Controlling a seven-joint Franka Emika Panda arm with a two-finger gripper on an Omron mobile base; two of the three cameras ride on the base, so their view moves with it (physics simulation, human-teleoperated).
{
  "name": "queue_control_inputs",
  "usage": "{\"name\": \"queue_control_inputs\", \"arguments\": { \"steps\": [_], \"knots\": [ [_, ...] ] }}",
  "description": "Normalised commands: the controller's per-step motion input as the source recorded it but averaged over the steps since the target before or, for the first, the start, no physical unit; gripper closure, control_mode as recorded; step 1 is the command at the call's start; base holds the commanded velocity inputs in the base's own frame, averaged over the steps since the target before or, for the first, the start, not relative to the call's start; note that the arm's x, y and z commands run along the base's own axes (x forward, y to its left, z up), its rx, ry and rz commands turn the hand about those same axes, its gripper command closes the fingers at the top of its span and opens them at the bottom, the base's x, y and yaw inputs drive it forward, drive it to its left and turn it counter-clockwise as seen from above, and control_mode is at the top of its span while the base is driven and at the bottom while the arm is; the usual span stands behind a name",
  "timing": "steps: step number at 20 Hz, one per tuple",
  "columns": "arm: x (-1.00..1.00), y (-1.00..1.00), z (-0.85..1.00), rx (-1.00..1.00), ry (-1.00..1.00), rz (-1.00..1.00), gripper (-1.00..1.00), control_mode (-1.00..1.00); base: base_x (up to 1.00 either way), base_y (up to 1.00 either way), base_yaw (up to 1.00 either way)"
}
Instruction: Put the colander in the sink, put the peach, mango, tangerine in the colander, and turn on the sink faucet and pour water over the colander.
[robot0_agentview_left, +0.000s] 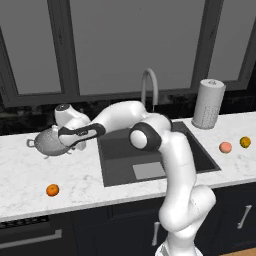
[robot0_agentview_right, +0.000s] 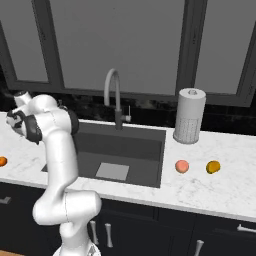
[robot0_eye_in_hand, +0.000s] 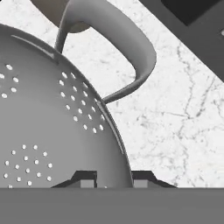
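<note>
The colander (robot0_agentview_left: 48, 141) sits on the tabletop (robot0_agentview_left: 75, 175) left of the sink (robot0_agentview_left: 150, 155), with the tangerine (robot0_agentview_left: 52, 190) nearer the front edge. Right of the sink lie the peach (robot0_agentview_left: 225, 147) and mango (robot0_agentview_left: 245, 142), behind them the paper towel roll (robot0_agentview_left: 208, 104).

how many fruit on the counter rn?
3. Tangerine near the front edge of the counter left of the sink; peach and mango side by side right of the sink. None in the colander yet.

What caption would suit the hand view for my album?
The gripper straddles the rim of the perforated colander beside its looped handle, over the marble counter.
</note>
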Motion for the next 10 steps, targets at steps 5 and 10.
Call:
{"name": "queue_control_inputs", "arguments": {
  "steps": [5, 10],
  "knots": [
    [-0.69, -0.60, 0.04, 0.33, -0.07, -0.24, 1.00, -1.00, 0.00, 0.00, 0.00],
    [-1.00, -0.60, 0.19, 0.35, -0.13, -0.28, 1.00, -1.00, 0.00, 0.00, 0.00]
  ]
}}
